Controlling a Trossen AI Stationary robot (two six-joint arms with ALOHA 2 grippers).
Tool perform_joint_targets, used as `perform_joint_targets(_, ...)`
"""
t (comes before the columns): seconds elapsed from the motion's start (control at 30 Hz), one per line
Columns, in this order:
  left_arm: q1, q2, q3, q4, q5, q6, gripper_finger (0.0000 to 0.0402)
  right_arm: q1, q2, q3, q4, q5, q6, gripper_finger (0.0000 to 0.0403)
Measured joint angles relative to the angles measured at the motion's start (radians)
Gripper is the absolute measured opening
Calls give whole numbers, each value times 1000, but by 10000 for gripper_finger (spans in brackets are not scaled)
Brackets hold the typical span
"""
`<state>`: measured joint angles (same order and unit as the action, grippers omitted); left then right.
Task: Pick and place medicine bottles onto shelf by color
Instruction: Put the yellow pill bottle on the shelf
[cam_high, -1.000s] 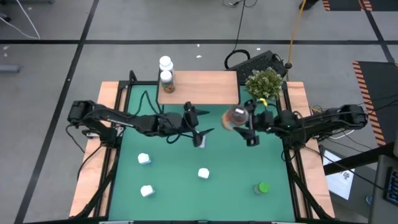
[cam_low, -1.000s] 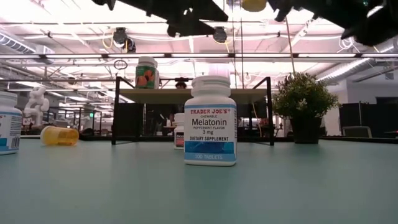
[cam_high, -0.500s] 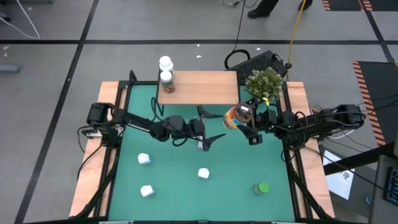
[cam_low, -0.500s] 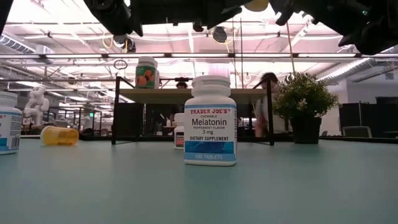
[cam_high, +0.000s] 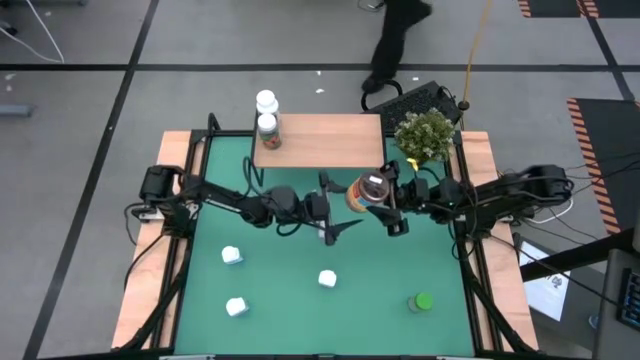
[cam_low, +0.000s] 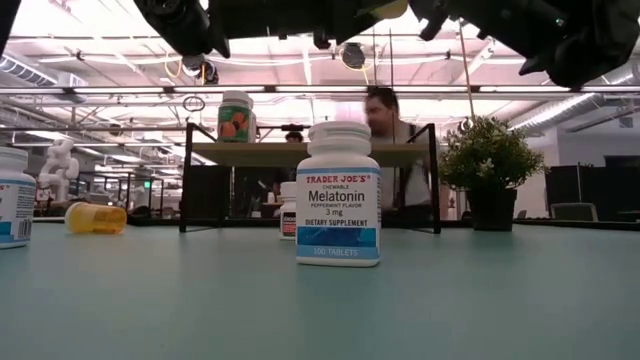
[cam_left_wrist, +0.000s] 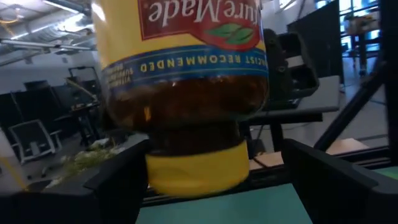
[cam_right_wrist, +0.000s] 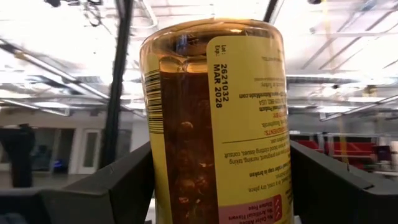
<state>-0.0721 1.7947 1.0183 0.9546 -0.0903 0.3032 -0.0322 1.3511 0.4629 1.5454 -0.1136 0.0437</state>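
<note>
An amber-brown bottle (cam_high: 365, 192) with a yellow lid (cam_left_wrist: 196, 171) hangs over the middle of the green table, base up and lid down. My right gripper (cam_high: 388, 205) is shut on it. My left gripper (cam_high: 338, 203) is open just left of it. Its fingers (cam_left_wrist: 118, 183) stand on either side of the lid end without closing on it. The wood-topped shelf (cam_high: 330, 140) stands at the far edge, with two bottles (cam_high: 266, 112) on its left end. My right gripper pinches the bottle's body (cam_right_wrist: 155, 186) between its two fingers (cam_right_wrist: 106, 190). It comes roughly level from the table's right side. The bottle is lifted clear of the table, its base up and its yellow lid (cam_low: 385, 8) down.
Three white bottles (cam_high: 231, 255) (cam_high: 327, 278) (cam_high: 236, 306) and a green one (cam_high: 423, 301) stand on the near half of the table. An orange bottle (cam_low: 97, 218) lies on its side. A potted plant (cam_high: 425, 133) stands at the far right. A person (cam_low: 392, 140) walks behind the table.
My right gripper has carried the amber bottle only a little toward the table's left. My left gripper has gone toward the table's right. A person has walked into view behind the table.
</note>
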Motion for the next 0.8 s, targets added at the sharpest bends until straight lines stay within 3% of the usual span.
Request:
perform_joint_targets(0.17, -7, 0, 0, -1, -29, 15, 340, -1, 9, 7, -10, -22, 1, 308)
perform_joint_targets(0.53, -6, -8, 0, -11, -44, 3, 217, 0, 9, 2, -16, -29, -2, 308)
perform_joint_targets(0.7, -8, -39, 0, -93, -73, 5, 216, -2, 5, 3, -62, -42, -16, 311)
perform_joint_targets(0.8, -10, -94, 0, -268, -137, 2, 223, -10, -26, 3, -191, -50, -30, 324)
